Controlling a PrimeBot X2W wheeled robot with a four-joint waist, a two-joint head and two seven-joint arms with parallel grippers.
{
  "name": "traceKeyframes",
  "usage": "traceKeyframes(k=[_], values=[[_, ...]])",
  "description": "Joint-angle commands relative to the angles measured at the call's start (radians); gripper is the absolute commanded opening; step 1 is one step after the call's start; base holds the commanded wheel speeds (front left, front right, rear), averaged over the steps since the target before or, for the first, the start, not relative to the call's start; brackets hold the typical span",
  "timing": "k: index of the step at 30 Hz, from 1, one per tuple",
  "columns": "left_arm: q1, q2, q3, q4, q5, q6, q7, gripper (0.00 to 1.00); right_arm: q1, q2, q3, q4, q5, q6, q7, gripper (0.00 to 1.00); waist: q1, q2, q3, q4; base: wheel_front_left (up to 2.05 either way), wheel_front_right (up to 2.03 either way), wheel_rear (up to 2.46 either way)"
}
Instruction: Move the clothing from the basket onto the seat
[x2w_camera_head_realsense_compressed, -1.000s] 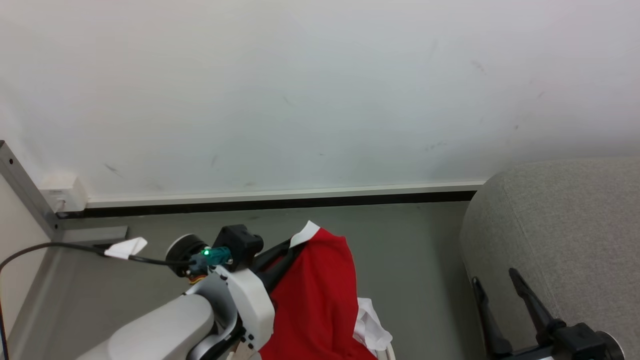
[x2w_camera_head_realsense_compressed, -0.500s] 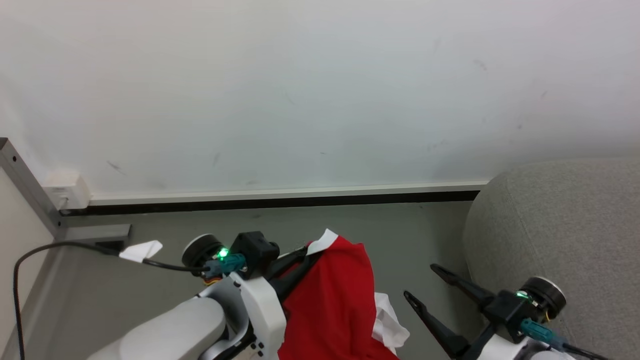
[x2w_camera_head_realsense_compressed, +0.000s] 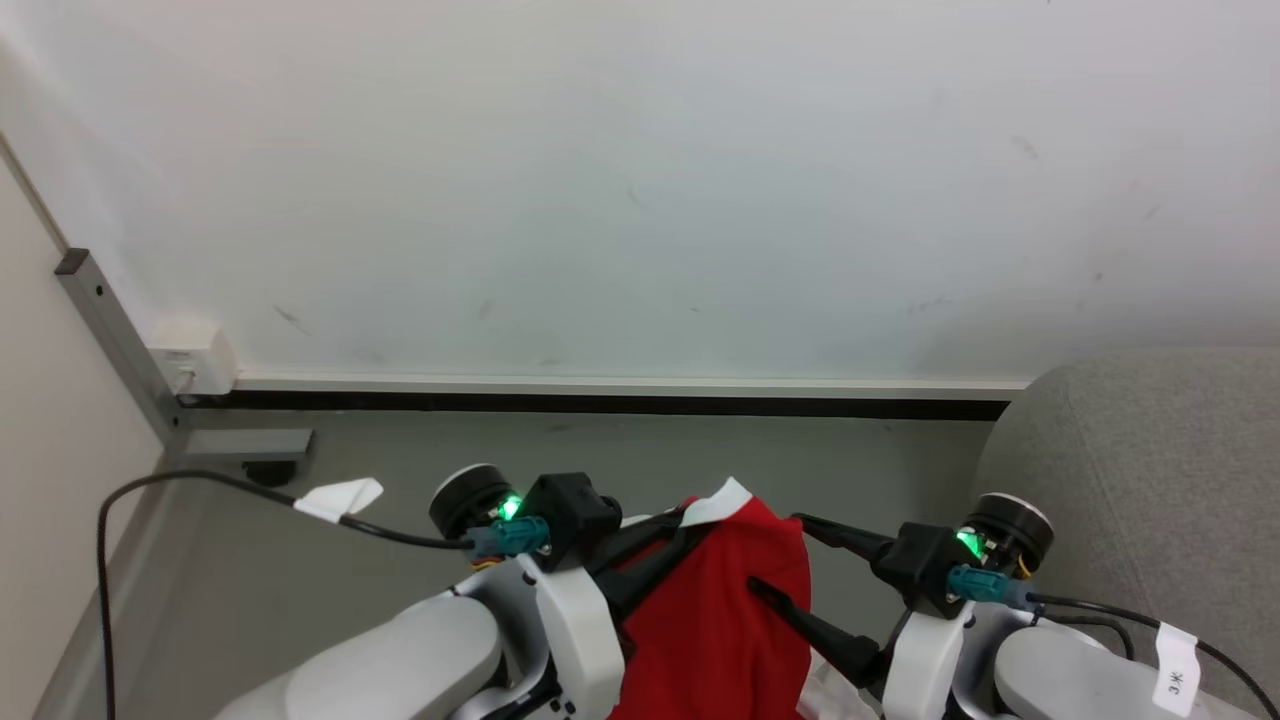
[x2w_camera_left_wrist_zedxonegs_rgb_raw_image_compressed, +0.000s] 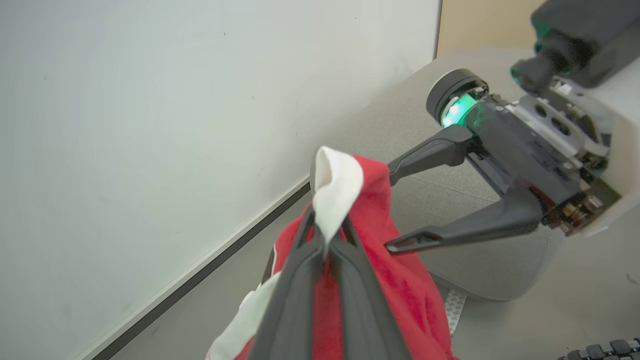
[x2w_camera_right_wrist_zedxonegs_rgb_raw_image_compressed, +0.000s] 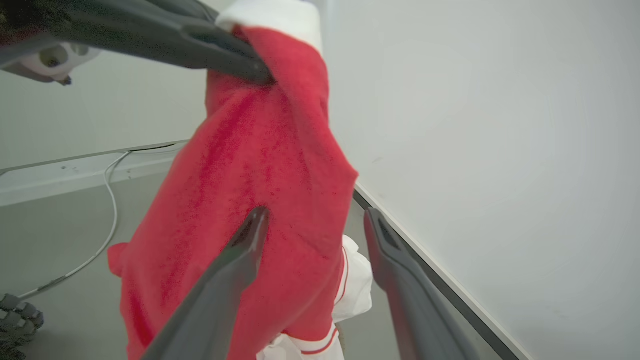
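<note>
The left gripper (x2w_camera_head_realsense_compressed: 690, 522) is pinching the jersey (x2w_camera_head_realsense_compressed: 725, 620) by its white-trimmed top; its hem is running out of view. The right gripper (x2w_camera_head_realsense_compressed: 775, 552) is hanging alongside, fingers spread.

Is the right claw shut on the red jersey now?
No: the right wrist view shows the right claw open, its fingers wide apart near the hanging red jersey.

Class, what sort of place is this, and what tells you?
Probably a plain indoor room, perhaps a test space: bare white wall, grey floor, a grey sofa at the right.
</note>
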Motion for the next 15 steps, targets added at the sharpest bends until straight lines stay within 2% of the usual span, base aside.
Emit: traceKeyframes(k=[1, 6, 13, 14, 15], values=[[-0.010, -0.002, 0.000, -0.008, 0.011, -0.004, 0.001, 0.00, -0.013, 0.013, 0.012, 0.008, 0.011, -0.002, -0.008, 1.00, 0.0000, 0.0000, -0.003, 0.008, 0.00, 0.00, 0.00], [-0.016, -0.016, -0.002, -0.033, 0.006, -0.014, 0.001, 0.00, -0.030, 0.061, 0.040, 0.042, 0.072, -0.002, 0.003, 1.00, 0.0000, 0.0000, -0.010, 0.027, 0.00, 0.00, 0.00], [-0.022, -0.027, 0.002, -0.050, -0.009, -0.017, 0.002, 0.00, 0.012, 0.124, 0.043, 0.103, 0.082, -0.002, 0.008, 1.00, 0.0000, 0.0000, -0.014, 0.046, 0.00, 0.00, 0.00], [-0.022, -0.026, 0.002, -0.051, -0.011, -0.018, 0.002, 0.00, 0.014, 0.132, 0.043, 0.112, 0.081, -0.002, 0.000, 0.42, 0.0000, 0.0000, -0.015, 0.047, 0.00, 0.00, 0.00], [-0.022, -0.024, 0.002, -0.051, -0.012, -0.017, 0.003, 0.00, 0.021, 0.140, 0.043, 0.116, 0.087, -0.002, -0.006, 0.00, 0.0000, 0.0000, -0.014, 0.049, 0.00, 0.00, 0.00]])
